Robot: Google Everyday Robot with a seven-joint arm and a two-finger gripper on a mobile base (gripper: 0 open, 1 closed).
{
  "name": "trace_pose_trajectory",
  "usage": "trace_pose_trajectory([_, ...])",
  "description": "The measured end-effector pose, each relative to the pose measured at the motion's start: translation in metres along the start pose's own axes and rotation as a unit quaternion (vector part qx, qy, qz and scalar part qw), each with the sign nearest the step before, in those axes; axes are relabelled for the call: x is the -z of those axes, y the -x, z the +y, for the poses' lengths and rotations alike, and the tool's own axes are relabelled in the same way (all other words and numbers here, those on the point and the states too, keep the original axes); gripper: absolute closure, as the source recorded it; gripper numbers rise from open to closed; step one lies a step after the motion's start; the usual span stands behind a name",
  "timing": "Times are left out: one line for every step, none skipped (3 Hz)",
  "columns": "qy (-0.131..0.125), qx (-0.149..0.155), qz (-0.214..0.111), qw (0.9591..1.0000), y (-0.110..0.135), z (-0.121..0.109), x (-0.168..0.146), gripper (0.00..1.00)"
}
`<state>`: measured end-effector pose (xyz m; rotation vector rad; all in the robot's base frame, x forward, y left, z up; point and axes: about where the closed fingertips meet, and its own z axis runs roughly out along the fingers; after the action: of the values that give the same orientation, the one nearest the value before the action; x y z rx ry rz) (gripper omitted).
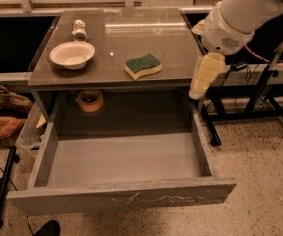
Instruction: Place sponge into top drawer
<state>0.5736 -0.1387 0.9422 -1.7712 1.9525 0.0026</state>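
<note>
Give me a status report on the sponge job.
Gripper beside right edge of table, apart from sponge. Sponge flat on tabletop. Top drawer pulled open, sponge not in it. Path to sponge unblocked.

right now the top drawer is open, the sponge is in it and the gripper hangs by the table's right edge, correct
No: the camera view shows the sponge on the tabletop, not in the top drawer. The drawer is open, the gripper by the table's right edge.
</note>
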Motion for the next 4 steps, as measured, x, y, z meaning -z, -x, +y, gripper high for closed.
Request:
trace_pose_trajectory([-0.012,0.043,-0.039,0.9982,0.034,-0.053,-0.036,0.0])
trace_pose_trajectory([-0.006,0.075,-0.088,0.9933,0.069,-0.096,-0.076,0.0])
trace_pose_trajectory([-0.005,0.075,-0.088,0.9932,0.069,-0.096,-0.076,0.0])
trace_pose_trajectory([-0.003,0.082,-0.118,0.9897,0.074,-0.106,-0.098,0.0])
